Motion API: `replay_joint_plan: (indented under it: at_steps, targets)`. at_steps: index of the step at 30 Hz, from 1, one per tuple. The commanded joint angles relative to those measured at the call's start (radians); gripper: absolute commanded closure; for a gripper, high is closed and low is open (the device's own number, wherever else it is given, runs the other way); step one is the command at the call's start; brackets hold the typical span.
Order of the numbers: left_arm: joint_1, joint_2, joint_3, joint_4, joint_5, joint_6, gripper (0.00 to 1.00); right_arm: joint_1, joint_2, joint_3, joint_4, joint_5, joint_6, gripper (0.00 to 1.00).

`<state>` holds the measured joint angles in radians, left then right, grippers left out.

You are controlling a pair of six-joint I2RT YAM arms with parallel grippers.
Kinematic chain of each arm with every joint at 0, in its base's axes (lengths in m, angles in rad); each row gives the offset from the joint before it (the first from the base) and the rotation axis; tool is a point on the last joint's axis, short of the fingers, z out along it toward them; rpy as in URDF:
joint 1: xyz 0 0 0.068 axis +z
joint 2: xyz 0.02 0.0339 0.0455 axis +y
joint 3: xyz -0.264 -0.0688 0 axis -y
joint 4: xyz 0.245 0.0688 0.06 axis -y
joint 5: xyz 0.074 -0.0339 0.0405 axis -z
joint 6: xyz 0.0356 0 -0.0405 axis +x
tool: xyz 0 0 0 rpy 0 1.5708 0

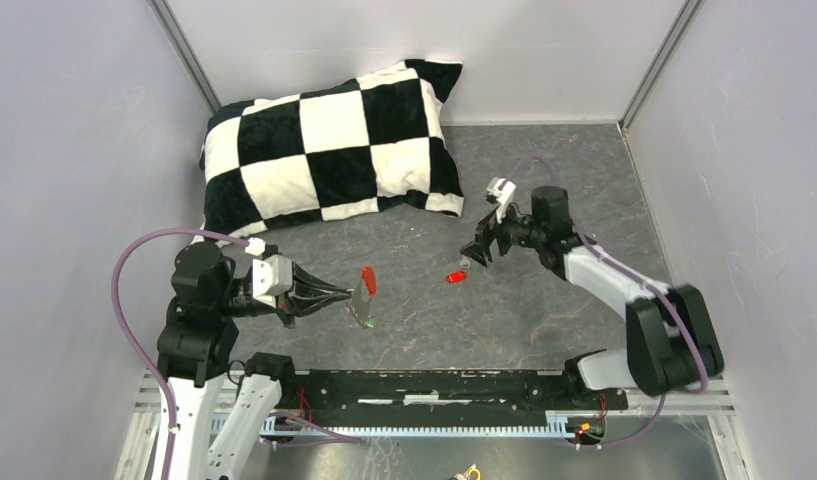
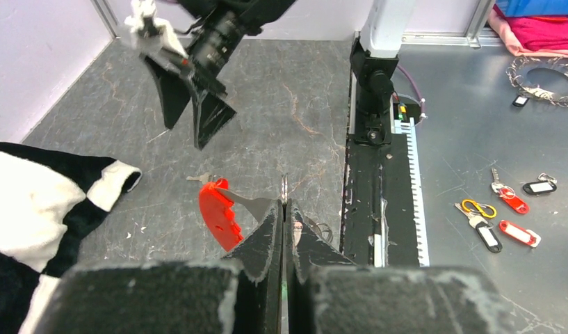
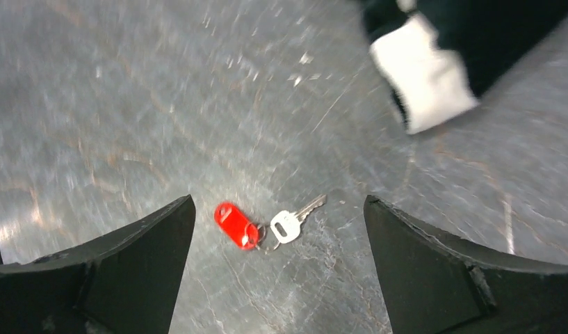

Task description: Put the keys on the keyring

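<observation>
My left gripper (image 1: 350, 296) (image 2: 284, 205) is shut on the thin metal ring (image 2: 284, 186) of the keyring and holds it high above the table. The keyring's curved red fob (image 1: 368, 280) (image 2: 218, 212) hangs at its left side. A small key with a red tag (image 1: 456, 276) (image 3: 236, 224) and a silver blade (image 3: 292, 223) lies flat on the table. My right gripper (image 1: 476, 252) (image 3: 279, 200) is open and empty, hovering over that key, fingers to either side and clear of it. No green-headed key shows clearly.
A black-and-white checkered pillow (image 1: 324, 150) (image 2: 44, 202) lies at the back left. The black base rail (image 1: 434, 385) (image 2: 378, 202) runs along the near edge. Beyond it, several spare key tags (image 2: 507, 209) lie on a metal surface. Grey walls enclose the table.
</observation>
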<state>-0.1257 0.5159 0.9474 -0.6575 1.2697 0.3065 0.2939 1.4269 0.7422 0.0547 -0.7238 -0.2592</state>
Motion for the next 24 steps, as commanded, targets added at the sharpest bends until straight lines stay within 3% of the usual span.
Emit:
replay_joint_plan:
  at_steps: [1, 6, 11, 16, 17, 24]
  targets:
    - [-0.002, -0.01, 0.031, 0.005, 0.0, 0.056, 0.98, -0.016, -0.179, -0.145, 0.345, 0.196, 0.451, 0.02]
    - [-0.002, -0.012, 0.037, 0.005, -0.001, 0.064, 0.98, -0.02, -0.092, -0.13, 0.215, 0.159, 0.312, 0.02]
    - [-0.001, -0.016, 0.035, 0.003, 0.0, 0.069, 0.98, 0.047, -0.063, -0.124, 0.127, 0.39, 0.211, 0.03]
    - [-0.002, -0.017, 0.032, 0.004, -0.011, 0.066, 0.98, 0.197, -0.014, -0.13, 0.081, 0.584, 0.07, 0.26]
    - [-0.001, -0.017, 0.029, 0.003, -0.01, 0.066, 0.98, 0.229, -0.018, -0.15, 0.092, 0.611, 0.032, 0.27]
    - [-0.001, -0.021, 0.021, 0.004, -0.015, 0.07, 0.98, 0.258, 0.019, -0.134, 0.04, 0.54, -0.048, 0.25]
